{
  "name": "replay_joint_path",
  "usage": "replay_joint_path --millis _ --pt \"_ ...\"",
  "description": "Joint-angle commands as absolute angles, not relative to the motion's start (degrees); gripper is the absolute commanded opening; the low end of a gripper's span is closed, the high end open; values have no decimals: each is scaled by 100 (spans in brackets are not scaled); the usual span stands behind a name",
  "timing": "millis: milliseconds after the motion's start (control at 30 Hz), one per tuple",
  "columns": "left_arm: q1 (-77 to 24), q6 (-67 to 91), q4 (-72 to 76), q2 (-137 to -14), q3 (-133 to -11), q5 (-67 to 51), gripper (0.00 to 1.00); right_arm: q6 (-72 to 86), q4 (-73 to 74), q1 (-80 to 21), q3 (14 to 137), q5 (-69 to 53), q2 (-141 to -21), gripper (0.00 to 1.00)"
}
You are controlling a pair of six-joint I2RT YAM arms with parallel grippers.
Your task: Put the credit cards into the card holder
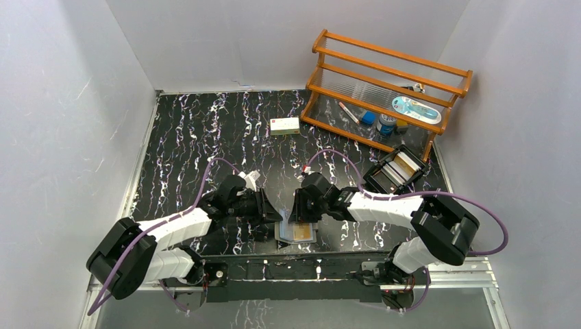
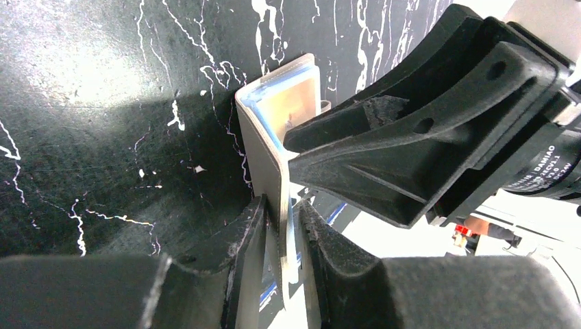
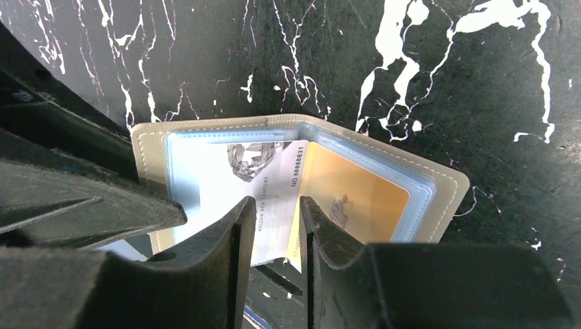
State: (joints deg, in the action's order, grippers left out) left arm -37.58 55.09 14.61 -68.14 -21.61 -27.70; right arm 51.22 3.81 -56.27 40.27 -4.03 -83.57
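The card holder (image 1: pixel 296 232) lies open on the black marbled table by its front edge, between my two grippers. In the right wrist view its grey-taupe cover (image 3: pixel 449 188) frames light blue pockets holding a white credit card (image 3: pixel 264 175) and a tan credit card (image 3: pixel 360 195), both sticking out toward me. My right gripper (image 3: pixel 277 229) hovers at their near edges, its jaws a narrow gap apart and pinching nothing. My left gripper (image 2: pixel 282 229) is partly open around the holder's cover flap (image 2: pixel 264 140), which stands upright; the tan card (image 2: pixel 296 103) shows behind it.
A white box with a red mark (image 1: pixel 285 125) lies mid-table. A wooden rack (image 1: pixel 390 82) with small items stands at the back right, and a black open-topped tray (image 1: pixel 397 170) sits before it. White walls enclose the table.
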Motion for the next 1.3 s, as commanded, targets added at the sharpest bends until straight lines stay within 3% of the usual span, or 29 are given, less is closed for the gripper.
replay_joint_path --millis 0,267,533,900,1133,1267 --pt "-3735 5473 1533 -6842 -2286 -2892 23 5254 -124 -5651 3862 -386 -8001 41" --pt "-3735 5568 1465 -6601 -2309 -2839 33 5358 -191 -5726 3875 -493 -7786 55" --pt "-3735 5657 1558 -6552 -2268 -2865 14 5404 -211 -5920 3985 -479 -7922 56" --pt "-3736 5695 1556 -6480 -2237 -2848 2 5452 -105 -5994 4078 -402 -7866 58" --pt "-3736 5702 1503 -6445 -2262 -2830 12 5449 -42 -6019 4141 -409 -7990 60" --pt "-3735 5705 1470 -6421 -2275 -2821 13 5424 40 -6015 4174 -355 -8070 60"
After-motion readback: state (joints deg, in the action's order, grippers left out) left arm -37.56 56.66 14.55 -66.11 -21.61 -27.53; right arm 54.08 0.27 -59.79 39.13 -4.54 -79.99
